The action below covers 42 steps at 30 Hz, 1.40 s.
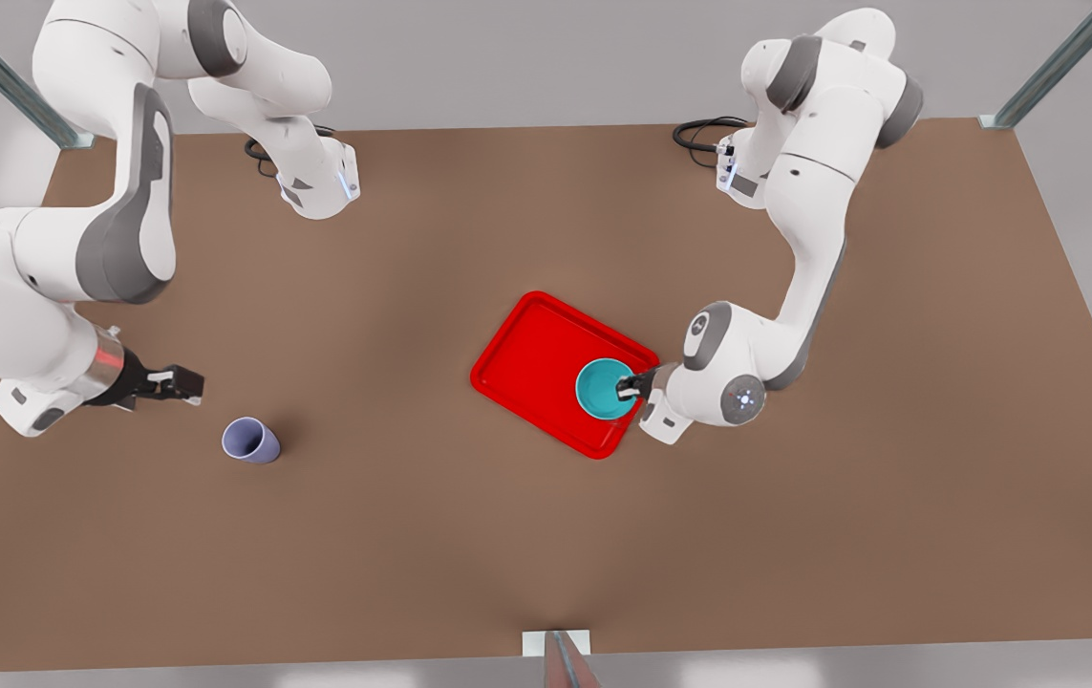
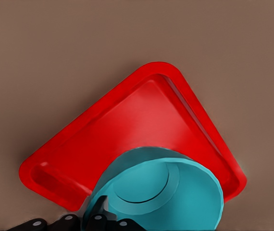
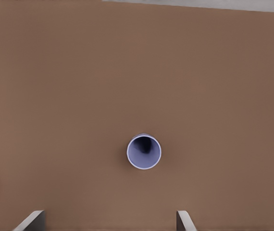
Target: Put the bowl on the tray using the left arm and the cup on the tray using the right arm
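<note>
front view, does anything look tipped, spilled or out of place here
Nothing stands out. The bowl sits upright over the tray, gripped at its rim by the left pincer. The cup stands upright on the table, near the open right pincer.

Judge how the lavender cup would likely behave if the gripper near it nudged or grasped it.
The cup stands upright on the table, taller than wide and tapering, so a high sideways nudge could probably tip it. Its round wall suggests it would roll once down. It looks rigid and smooth, perhaps slippery. The right gripper, open, hangs beside and apart from it.
</note>
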{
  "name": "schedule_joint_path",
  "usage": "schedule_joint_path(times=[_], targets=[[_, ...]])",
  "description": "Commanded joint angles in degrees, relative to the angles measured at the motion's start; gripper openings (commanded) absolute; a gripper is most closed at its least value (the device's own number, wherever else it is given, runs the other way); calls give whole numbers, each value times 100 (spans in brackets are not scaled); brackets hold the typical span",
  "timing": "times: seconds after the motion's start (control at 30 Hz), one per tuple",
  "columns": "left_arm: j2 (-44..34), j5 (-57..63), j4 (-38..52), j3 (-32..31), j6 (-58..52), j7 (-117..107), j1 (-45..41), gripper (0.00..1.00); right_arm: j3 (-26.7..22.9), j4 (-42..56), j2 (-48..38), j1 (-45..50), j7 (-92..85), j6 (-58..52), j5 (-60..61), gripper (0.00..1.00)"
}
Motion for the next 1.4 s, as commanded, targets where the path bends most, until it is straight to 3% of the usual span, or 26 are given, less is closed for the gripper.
schedule_joint_path(times=[0.0, 0.2, 0.27, 0.3, 0.53, 0.63, 0.7, 0.83, 0.87, 0.93, 1.0, 1.1, 1.17, 1.23, 1.37], targets=[[36, -641, -2, 1, 39, 11, -37, 21, -2, 1, 7, -11, -9, 9, -1, 100], [441, -659, -2, 62, 206, 168, -231, 21, -20, -8, 78, -20, -9, 26, -1, 100], [555, -518, 7, 124, 214, 274, -231, 32, -20, -8, 86, -29, -35, 44, -1, 100], [608, -527, 7, 133, 232, 292, -204, 100, -20, -8, 86, -37, -35, 44, -1, 100], [441, -518, 95, 185, 127, 186, -169, 100, -20, -34, 95, -55, 26, 44, 35, 100], [362, 570, 1341, 510, -1410, 213, -160, 100, -11, -17, 130, -11, 26, 61, -1, 100], [55, 1362, 1809, 879, -1763, 475, -143, 100, -11, -17, 139, -11, 18, 70, 17, 100], [-1114, 1520, 1809, 2224, -2642, 2480, -134, 100, 7, -69, 385, 24, -62, 272, 70, 100], [-1519, 1793, 1712, 2119, -2668, 2577, 41, 100, 24, -280, 447, 85, -79, 553, 43, 100], [-2310, 2522, 1203, 1302, -2598, 2761, 718, 100, 24, -588, 473, 341, -26, 958, -9, 100], [-2802, 2742, 860, 1284, -2475, 2911, 762, 100, 24, -1080, 385, 314, 88, 1168, -1, 100], [-2662, 2760, 1000, 1310, -2536, 2902, 745, 100, -362, -2371, 7, 349, 97, 2302, 96, 100], [-2548, 2725, 1018, 1301, -2528, 2876, 710, 100, -353, -2996, -72, 156, 70, 2979, 87, 100], [-2539, 2725, 1018, 1301, -2536, 2893, 710, 100, -99, -3190, 60, -178, -18, 3278, 61, 100], [-2530, 2698, 1009, 1301, -2607, 2876, 701, 100, -107, -3629, 227, -187, 0, 3972, 78, 100]])
